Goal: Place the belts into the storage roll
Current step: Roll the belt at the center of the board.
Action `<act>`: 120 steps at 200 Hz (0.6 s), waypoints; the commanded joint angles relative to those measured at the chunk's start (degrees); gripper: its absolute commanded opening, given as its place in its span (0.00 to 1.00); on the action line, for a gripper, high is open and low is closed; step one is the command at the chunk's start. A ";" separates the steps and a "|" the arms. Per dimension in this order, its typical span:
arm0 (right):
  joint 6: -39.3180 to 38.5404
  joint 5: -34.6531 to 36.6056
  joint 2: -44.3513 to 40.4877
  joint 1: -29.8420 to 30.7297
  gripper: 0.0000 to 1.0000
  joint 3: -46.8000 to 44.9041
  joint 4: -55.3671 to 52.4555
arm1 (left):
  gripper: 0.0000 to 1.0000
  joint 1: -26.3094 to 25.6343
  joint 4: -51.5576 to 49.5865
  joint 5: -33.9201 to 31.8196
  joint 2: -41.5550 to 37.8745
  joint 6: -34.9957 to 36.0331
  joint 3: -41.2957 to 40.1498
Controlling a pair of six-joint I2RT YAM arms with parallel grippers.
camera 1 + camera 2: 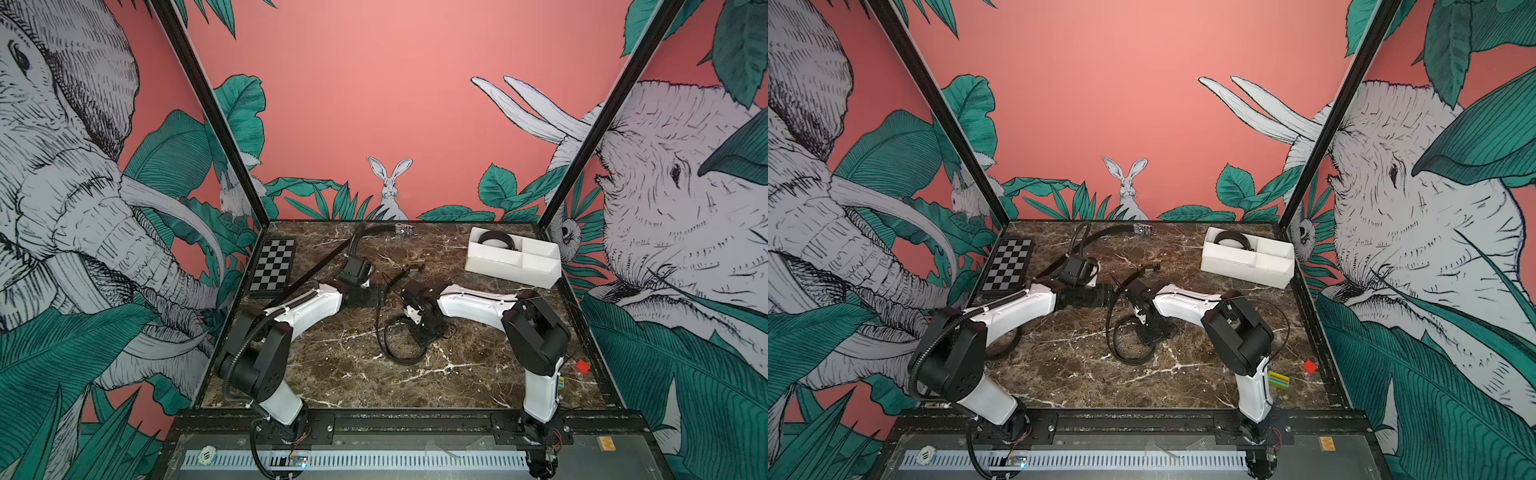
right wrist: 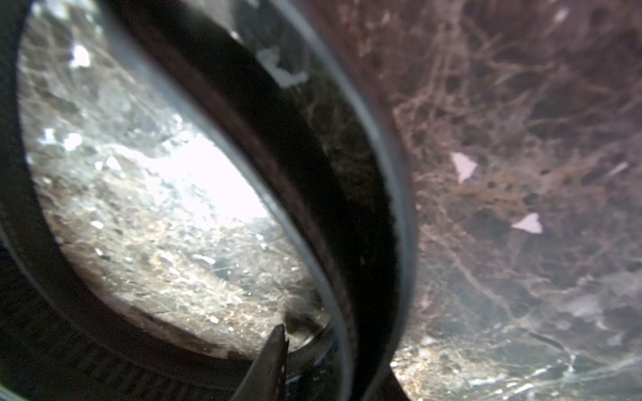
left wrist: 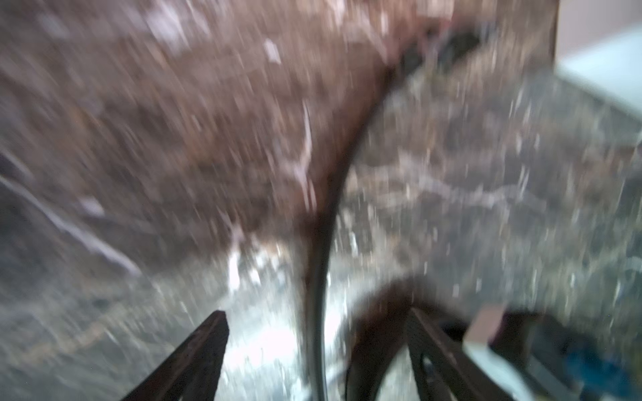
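only its wrist view shows left claw (image 3: 316,312) spread; right claw (image 1: 428,332), cannot tell.

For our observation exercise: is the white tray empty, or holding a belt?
Partly filled: one coiled belt lies in an end compartment of the white tray; the others look empty.

No word, number or brand name could be read anywhere. In both top views a small orange sticker (image 1: 606,444) (image 1: 1327,444) on the grey base plate (image 1: 415,444), below the front right corner of the counter (image 1: 332,374), carried a pale mark, too small to tell letter from logo. A round white sticker (image 1: 206,455) below the front left corner showed dark strokes, equally illegible. The left wrist view was blurred; no lettering showed in either wrist view.
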 commanded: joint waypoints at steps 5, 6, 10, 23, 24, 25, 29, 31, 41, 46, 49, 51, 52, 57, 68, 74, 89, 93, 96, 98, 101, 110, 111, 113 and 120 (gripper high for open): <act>1.23 -4.69 2.38 0.59 0.32 -1.22 3.18 | 0.82 -3.74 1.41 3.59 -3.80 -4.49 -6.71; 1.28 -4.76 2.38 0.59 0.32 -1.17 3.21 | 0.82 -3.89 1.46 3.61 -3.83 -4.58 -6.82; 1.40 -4.89 2.38 0.59 0.32 -1.22 3.47 | 0.82 -4.38 1.91 3.74 -3.95 -5.22 -7.31; 1.73 -5.09 2.54 0.59 0.32 -1.05 3.76 | 0.83 -5.71 3.23 4.39 -3.42 -6.30 -7.92; 1.75 -5.09 2.64 0.59 0.32 -1.05 3.76 | 0.82 -5.80 3.17 4.32 -3.38 -6.36 -7.87; 1.76 -5.14 2.64 0.59 0.32 -1.05 3.76 | 0.82 -5.93 3.09 4.24 -3.23 -6.39 -7.84; 1.82 -5.12 2.64 0.59 0.32 -0.98 3.82 | 0.82 -6.20 2.75 3.96 -2.62 -6.46 -7.65; 1.88 -5.14 2.69 0.59 0.32 -0.96 3.71 | 0.82 -6.36 2.64 3.85 -2.35 -6.50 -7.51; 1.95 -5.06 2.73 0.59 0.32 -0.87 3.76 | 0.80 -7.00 2.08 3.64 -0.61 -6.58 -6.84; 2.02 -5.03 2.73 0.59 0.32 -0.82 3.74 | 0.78 -7.40 1.52 3.55 0.31 -6.68 -6.38; 2.05 -5.05 2.73 0.59 0.32 -0.79 3.68 | 0.76 -7.53 0.91 3.34 0.88 -6.69 -5.99; 2.04 -5.08 2.73 0.59 0.32 -0.78 3.68 | 0.75 -7.73 0.51 3.12 1.14 -6.69 -5.75; 2.08 -5.13 2.73 0.59 0.32 -0.78 3.72 | 0.75 -7.78 0.18 3.03 1.41 -6.69 -5.64; 2.13 -5.22 2.73 0.59 0.32 -0.78 3.74 | 0.72 -8.17 -1.08 2.53 2.32 -6.44 -4.95; 2.24 -5.48 2.73 0.59 0.32 -0.69 3.65 | 0.67 -8.27 -4.19 0.42 3.68 -6.09 -3.81; 2.23 -5.62 2.64 0.59 0.32 -0.76 3.64 | 0.61 -8.31 -5.67 -0.92 4.15 -6.05 -3.38; 2.45 -5.75 2.15 0.48 0.36 -0.95 3.56 | 0.47 -10.06 -8.22 -3.81 4.57 -5.68 -3.00; 2.32 -5.79 2.04 0.29 0.38 -0.96 3.52 | 0.43 -10.11 -8.94 -4.61 4.65 -5.45 -2.94; 2.25 -5.87 1.83 0.18 0.39 -0.96 3.44 | 0.41 -10.03 -9.39 -5.22 4.62 -5.19 -2.79; 2.25 -5.93 1.71 0.05 0.40 -0.96 3.37 | 0.40 -10.09 -9.73 -5.52 4.65 -5.02 -2.74; 2.11 -6.01 1.49 -0.20 0.42 -0.96 3.19 | 0.39 -10.11 -10.32 -6.28 4.60 -4.80 -2.64; 1.84 -6.22 0.58 -1.14 0.46 -0.87 2.54 | 0.34 -10.09 -11.65 -7.78 4.79 -4.02 -2.13; 1.81 -6.23 0.43 -1.19 0.47 -0.87 2.49 | 0.33 -10.06 -11.74 -7.87 4.81 -3.86 -2.03; 1.76 -6.28 0.15 -1.53 0.48 -0.87 2.37 | 0.32 -10.10 -11.99 -8.01 4.81 -3.74 -1.97; 1.61 -6.77 -0.79 -2.58 0.51 -0.79 1.93 | 0.28 -10.05 -12.62 -8.56 4.92 -3.08 -1.67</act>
